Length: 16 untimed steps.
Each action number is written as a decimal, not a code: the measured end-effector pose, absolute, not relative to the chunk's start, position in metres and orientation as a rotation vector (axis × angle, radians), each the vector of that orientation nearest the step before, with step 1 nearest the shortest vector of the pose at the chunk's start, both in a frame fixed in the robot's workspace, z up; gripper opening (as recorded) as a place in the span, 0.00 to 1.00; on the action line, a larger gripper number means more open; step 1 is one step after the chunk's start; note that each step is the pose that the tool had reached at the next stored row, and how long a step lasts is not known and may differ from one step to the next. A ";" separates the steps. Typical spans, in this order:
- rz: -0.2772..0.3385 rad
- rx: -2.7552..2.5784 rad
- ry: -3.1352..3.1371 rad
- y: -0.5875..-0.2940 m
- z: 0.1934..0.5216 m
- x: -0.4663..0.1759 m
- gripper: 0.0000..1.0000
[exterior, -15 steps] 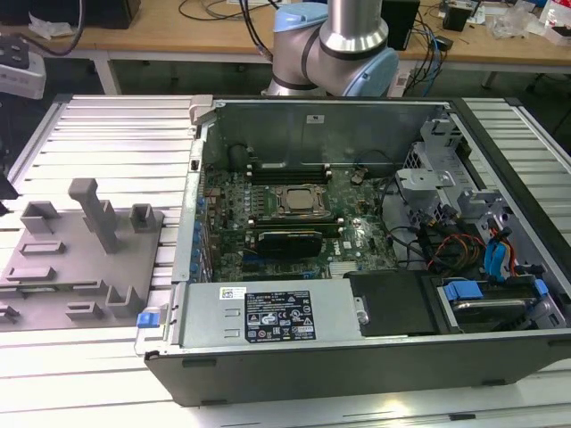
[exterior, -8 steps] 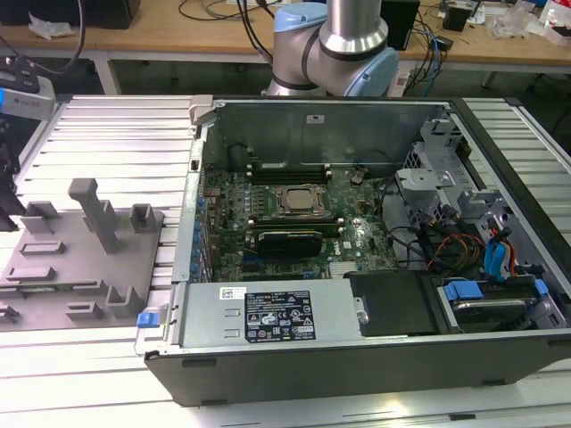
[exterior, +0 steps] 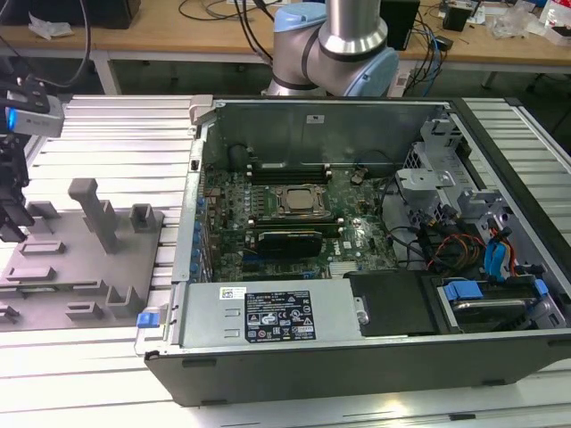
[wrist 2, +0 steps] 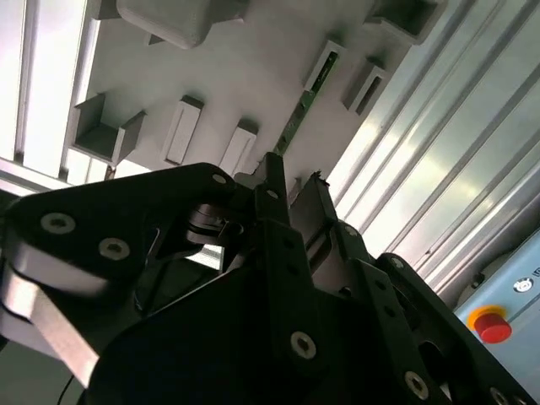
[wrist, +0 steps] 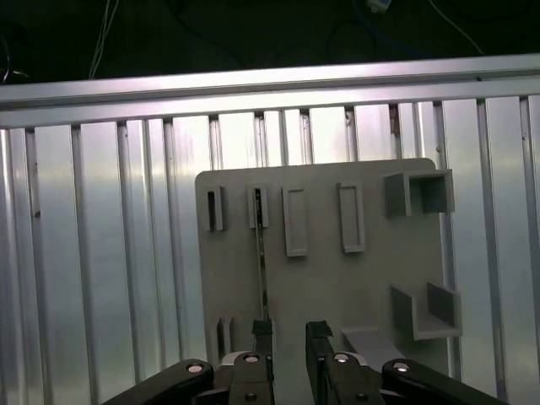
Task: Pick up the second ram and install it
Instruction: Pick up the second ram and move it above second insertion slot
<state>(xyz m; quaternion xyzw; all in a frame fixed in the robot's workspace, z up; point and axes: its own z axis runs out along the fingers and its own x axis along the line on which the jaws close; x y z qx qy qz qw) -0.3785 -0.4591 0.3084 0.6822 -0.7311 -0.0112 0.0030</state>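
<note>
My fingers: the gripper [wrist: 289, 336] is spread, with a clear gap between its two fingers [wrist: 263, 331] and nothing pinched in it.
Where I am: I hang over the grey rack [wrist: 321, 287] on the ribbed metal table [wrist: 101, 253]. That is at the exterior view's left, well apart from the open computer case [exterior: 357, 366].
Where the stick is: the memory stick [wrist: 261, 261] stands on its long edge in the rack, caught at its ends by small upright brackets. In the second wrist view the memory stick [wrist 2: 297, 114] shows as a thin greenish line.
Stick against fingers: its near end seems to run toward one finger rather than into the middle of the gap. I see no contact.
Weight: very light, I judge.
Stiffness: a thin, rigid board. It should hold its shape in a pinch but could crack if twisted or levered.
Surface: flat, smooth faces, likely to slide in a loose pinch.
Delicate parts: the small chips and the contact edge, which I would keep off.
Where to hold: across the two flat faces, near the middle of the upper long edge, so it hangs level.
Task so far: not yet lifted from the rack.
</note>
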 end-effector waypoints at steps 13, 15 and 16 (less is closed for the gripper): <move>-0.035 2.155 -2.278 -0.471 0.260 -0.379 0.30; -0.035 2.155 -2.278 -0.471 0.254 -0.379 0.30; -0.035 2.155 -2.278 -0.471 0.252 -0.379 0.30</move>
